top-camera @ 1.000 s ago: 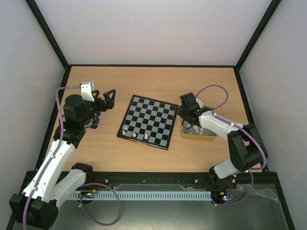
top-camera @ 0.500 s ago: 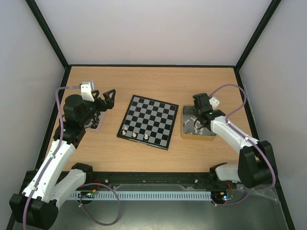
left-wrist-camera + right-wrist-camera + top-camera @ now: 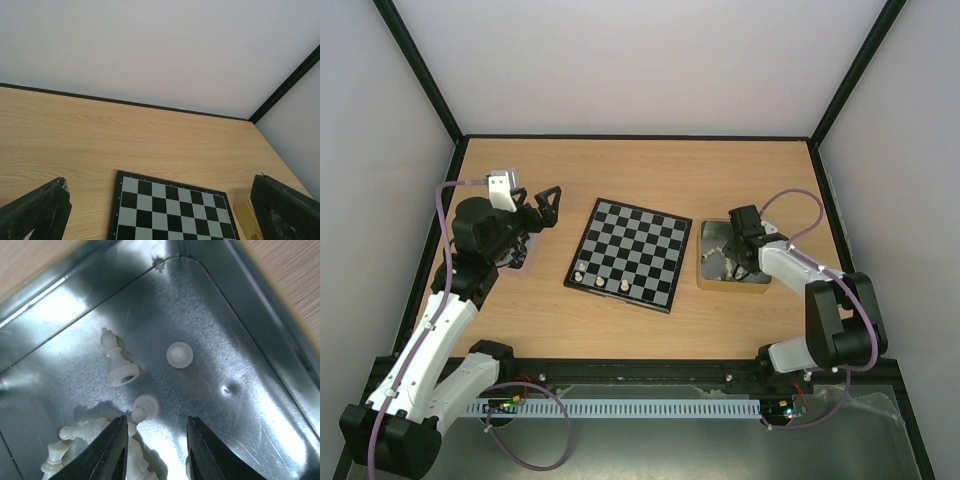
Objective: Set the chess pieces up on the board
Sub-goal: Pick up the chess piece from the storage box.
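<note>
The board (image 3: 628, 252) lies mid-table with three cream-white chess pieces (image 3: 601, 282) on its near-left row. The board's far rows (image 3: 170, 205) also show in the left wrist view. My right gripper (image 3: 732, 262) is down inside the metal tin (image 3: 705, 232) just right of the board. In its wrist view the right gripper (image 3: 157, 440) is open over white chess pieces. A white pawn (image 3: 145, 407) stands just ahead of its left finger (image 3: 112, 450). My left gripper (image 3: 535, 205) hangs wide open left of the board, holding nothing.
Inside the tin (image 3: 250, 315) a white piece (image 3: 119, 365) lies on its side, a pawn (image 3: 179, 354) stands upright, and several more pile at the lower left (image 3: 80, 440). A second tin (image 3: 517, 258) sits under the left arm. Black frame rails edge the table.
My right gripper moved from the board's right edge out over the tin, then down into it, and its jaws opened. The left arm has not moved.
</note>
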`<action>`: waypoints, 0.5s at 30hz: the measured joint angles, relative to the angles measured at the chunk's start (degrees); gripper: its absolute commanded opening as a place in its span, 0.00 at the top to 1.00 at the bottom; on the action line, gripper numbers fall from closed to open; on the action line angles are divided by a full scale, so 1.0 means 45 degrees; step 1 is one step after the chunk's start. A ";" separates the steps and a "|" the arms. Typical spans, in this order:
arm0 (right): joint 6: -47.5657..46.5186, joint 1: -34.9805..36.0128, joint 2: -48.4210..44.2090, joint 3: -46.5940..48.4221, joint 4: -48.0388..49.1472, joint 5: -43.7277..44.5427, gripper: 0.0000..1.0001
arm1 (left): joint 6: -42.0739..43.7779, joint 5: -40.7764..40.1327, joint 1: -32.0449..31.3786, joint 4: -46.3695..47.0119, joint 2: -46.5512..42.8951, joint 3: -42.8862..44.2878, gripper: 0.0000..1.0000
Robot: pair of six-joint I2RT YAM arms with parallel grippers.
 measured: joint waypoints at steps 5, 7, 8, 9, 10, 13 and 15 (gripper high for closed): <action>-0.0408 0.0000 0.0568 0.0005 0.0146 -0.0160 0.72 | 0.0000 0.0000 0.0000 0.0000 0.0000 0.0000 0.01; -0.0563 0.0000 0.0772 0.0029 0.0214 -0.0155 0.75 | 0.0000 0.0000 0.0000 0.0000 0.0000 0.0000 0.01; -0.0651 0.0000 0.0865 0.0053 0.0233 -0.0151 0.76 | 0.0005 0.0000 0.0000 0.0000 0.0000 0.0000 0.01; -0.0714 0.0000 0.0947 0.0078 0.0243 -0.0136 0.77 | 0.0000 0.0000 0.0000 0.0000 0.0000 0.0000 0.01; -0.0811 0.0000 0.1054 0.0112 0.0282 -0.0126 0.78 | 0.0005 0.0000 0.0000 0.0000 0.0000 0.0000 0.01; -0.1005 0.0000 0.1331 0.0165 0.0330 -0.0107 0.82 | 0.0000 0.0000 0.0000 0.0000 0.0000 0.0000 0.01; -0.1146 0.0000 0.1491 0.0228 0.0330 -0.0063 0.87 | 0.0000 0.0000 0.0000 0.0000 0.0000 0.0000 0.01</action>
